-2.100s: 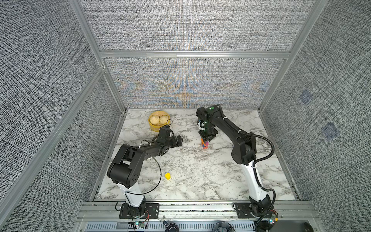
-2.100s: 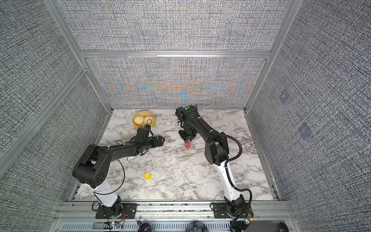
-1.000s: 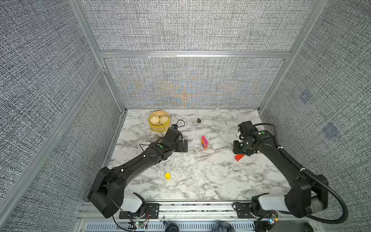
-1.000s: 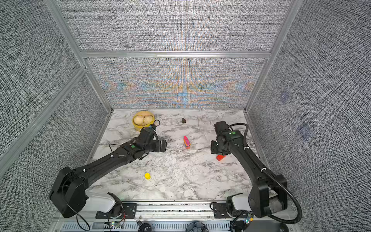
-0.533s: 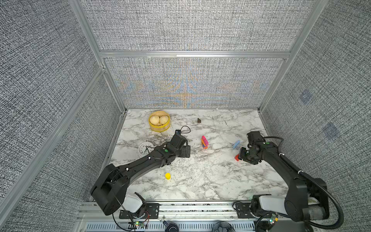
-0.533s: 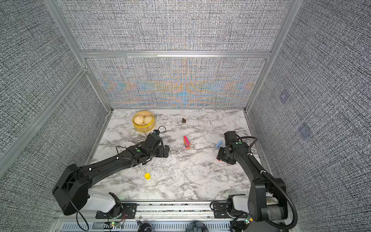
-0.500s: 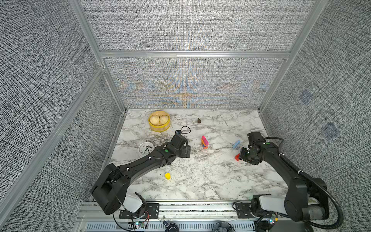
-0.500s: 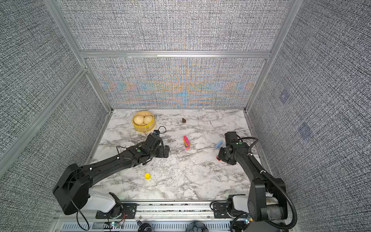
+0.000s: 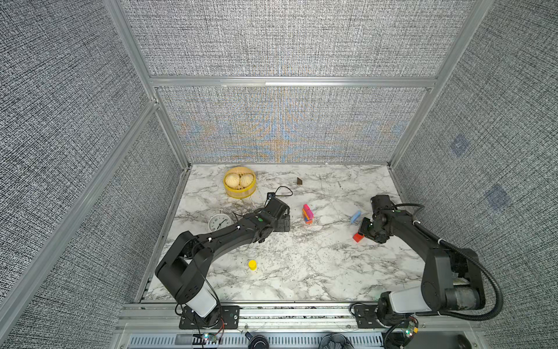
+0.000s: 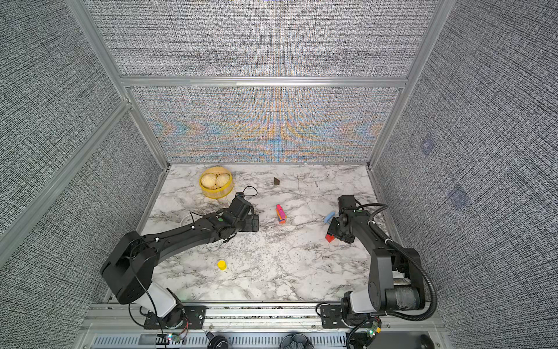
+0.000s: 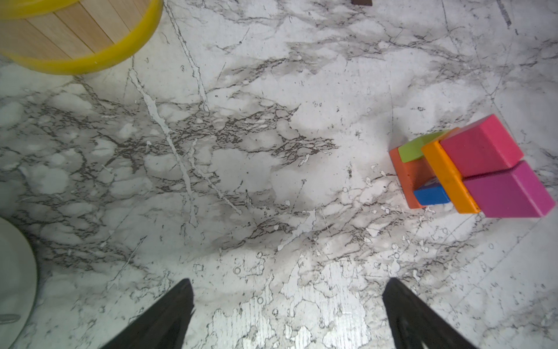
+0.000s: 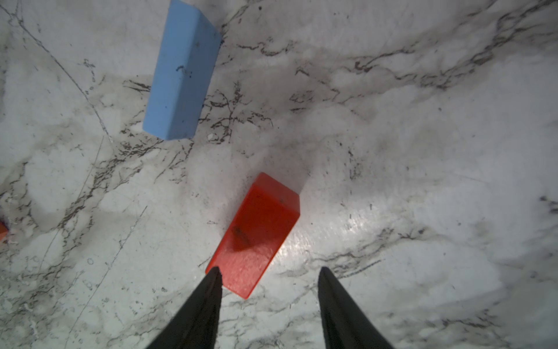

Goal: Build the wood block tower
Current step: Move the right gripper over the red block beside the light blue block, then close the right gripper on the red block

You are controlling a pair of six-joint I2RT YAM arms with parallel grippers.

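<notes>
Two claws hang over the glossy, grey-veined marble tabletop (image 9: 305,272), and neither holds anything. The left gripper (image 11: 288,280) has its tapered black fingers spread wide above bare stone, just left of the tower (image 9: 307,214), which stands mid-table as a small stack two blocks wide. From the left wrist the tower (image 11: 471,169) shows an orange-red base, lime and blue pieces, a thin orange slab and matte pink and purple blocks side by side on top.

The right gripper (image 12: 270,269) is partly open at the right side of the table. One fingertip (image 12: 211,287) overlaps the near corner of a smooth red block (image 12: 259,232) that lies flat, while the other stands clear of it. A scuffed pale blue bar (image 12: 181,75) lies just beyond, apart from the red one.

A short yellow cylinder (image 9: 252,265) sits upright toward the near edge, well apart from the rest, and a small dark brown block (image 9: 299,181) lies far back. At far left a round, yellow-rimmed slatted basket (image 9: 240,195) holds pleated buns (image 9: 233,180), with a white round clock (image 9: 219,223) nearer.
</notes>
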